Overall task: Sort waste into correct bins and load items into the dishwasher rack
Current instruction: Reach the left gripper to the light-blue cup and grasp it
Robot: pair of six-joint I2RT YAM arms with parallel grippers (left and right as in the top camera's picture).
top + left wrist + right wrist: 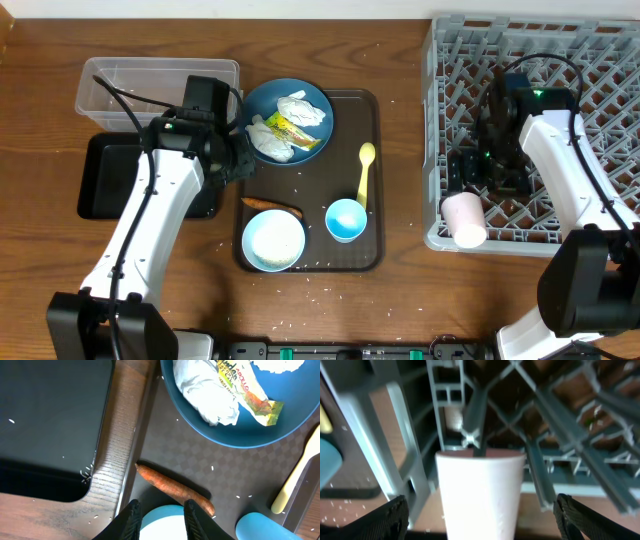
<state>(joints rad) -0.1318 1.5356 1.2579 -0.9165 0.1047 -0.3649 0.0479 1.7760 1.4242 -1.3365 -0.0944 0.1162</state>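
On the dark-blue plate (287,120) lie white paper wads (212,395) and a yellow-green wrapper (250,395). The carrot (175,488) rests just in front of my left gripper (161,510), which hovers narrowly open and empty beside the plate. The yellow spoon (366,172) and light-blue cup (346,220) sit to its right. The pink cup (465,218) lies on its side in the front-left corner of the grey dishwasher rack (600,90). My right gripper (481,502) is wide open around it, both fingers clear of the cup.
The clear tub (130,85) and black tray (100,180) stand at the left, partly under my left arm. The plate, bowl, cup and spoon all sit on a dark-brown serving tray (355,130). Rice grains (300,300) dot the wooden table in front.
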